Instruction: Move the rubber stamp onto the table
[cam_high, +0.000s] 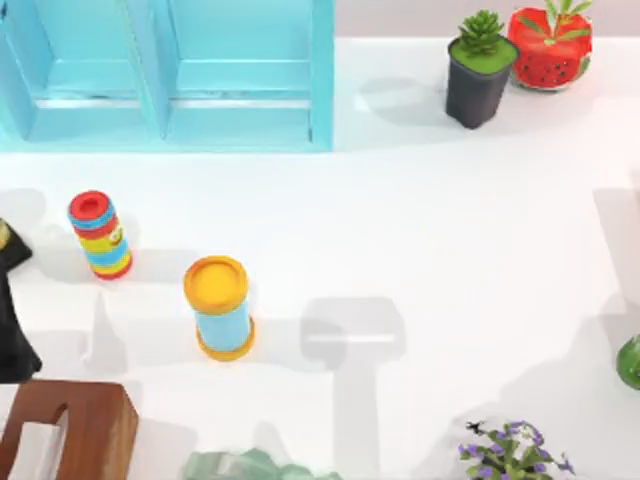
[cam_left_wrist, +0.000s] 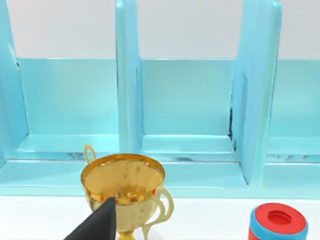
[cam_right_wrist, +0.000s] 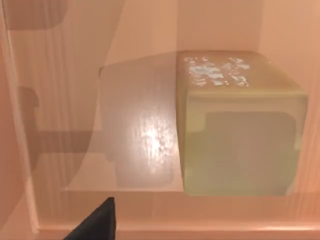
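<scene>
Approach step in hand: rubber stamp (cam_right_wrist: 240, 125) resting on a wooden shelf (cam_right_wrist: 140, 140), just ahead of the right jaws, whose opening cannot be told; next move calls for closing in and gripping it squarely.

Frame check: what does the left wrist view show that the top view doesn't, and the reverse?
Left wrist view adds: a gold trophy cup with its bowl and handles, and the light-blue cabinet seen from the front, into its compartments. Top view adds: the yellow-topped blue cylinder, a succulent in a dark pot, a watermelon-patterned pot and a brown wooden piece. Shared: the cabinet, the red-topped striped cylinder and the white table.
</scene>
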